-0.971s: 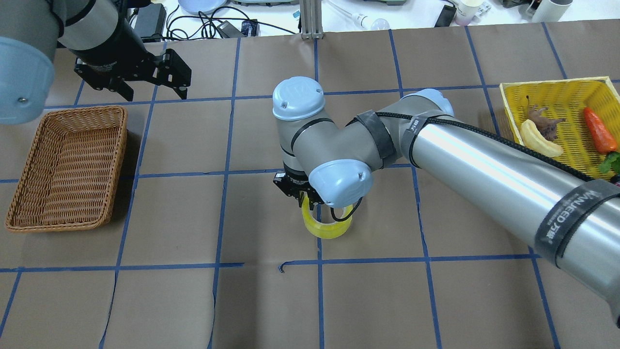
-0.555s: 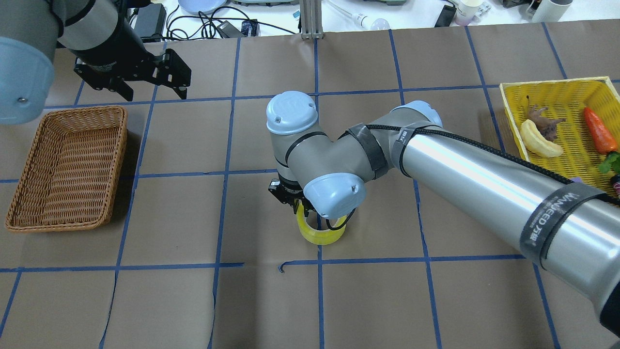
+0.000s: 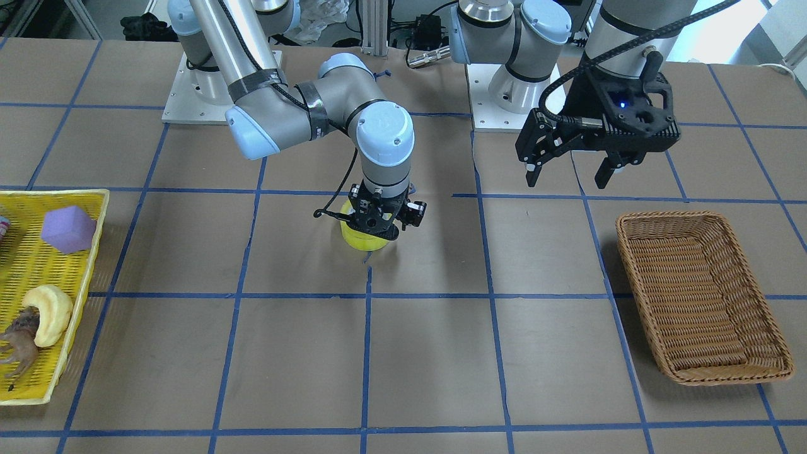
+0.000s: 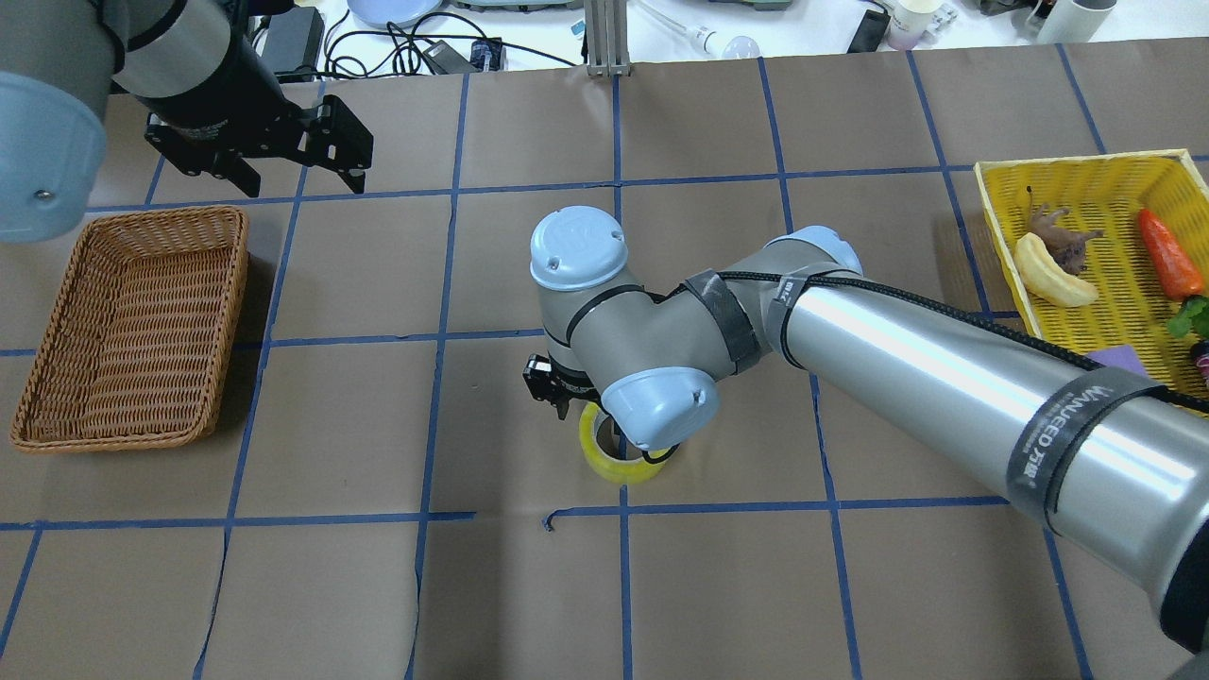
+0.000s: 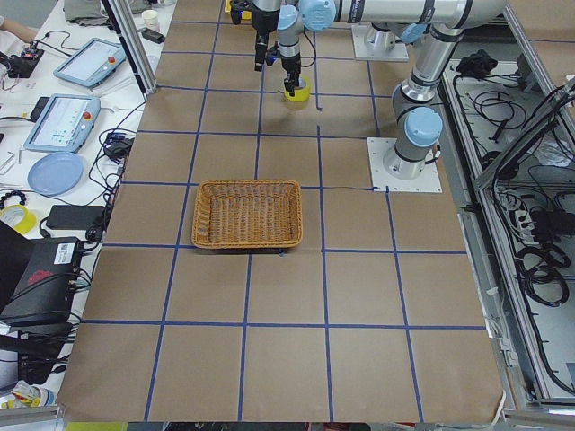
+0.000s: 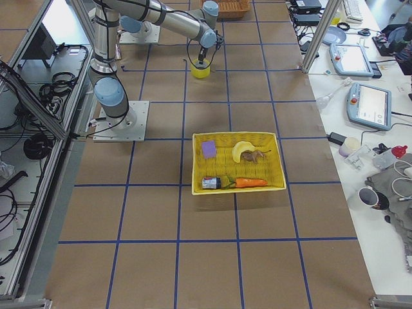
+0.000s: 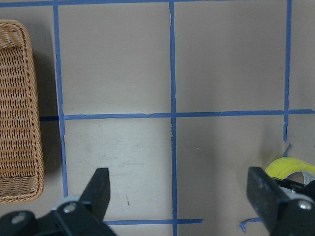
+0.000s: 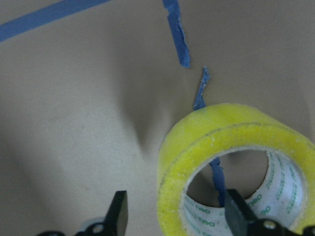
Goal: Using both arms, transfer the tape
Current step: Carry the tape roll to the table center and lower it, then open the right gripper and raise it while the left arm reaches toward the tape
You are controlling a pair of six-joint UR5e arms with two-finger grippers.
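R gripper (image 8: 174,204): black jaws parted, straddling one wall of the tape (image 8: 221,128). One finger (image 8: 119,211) sits outside the roll, the other down inside the core. Wrist view shows a gap either side, so not pinching.

Tape = thick ring, glossy yellow-green outside, white printed inner core. It lies hole-up on the table (image 3: 441,353) near the middle, right by a crossing of the blue grid lines. Table surface: matte brown paper w/ blue tape lines, torn ends by the roll.

L gripper (image 3: 566,180): black, blue light on, jaws wide apart, holding nothing, above the paper and well apart from the tape. Near it is a wicker basket (image 3: 668,215), rectangular, tan weave.

At the other end: yellow plastic mesh tray (image 3: 90,255) w/ purple faceted block (image 3: 68,228), pale crescent toy (image 3: 50,315), brown animal figure (image 3: 19,350).
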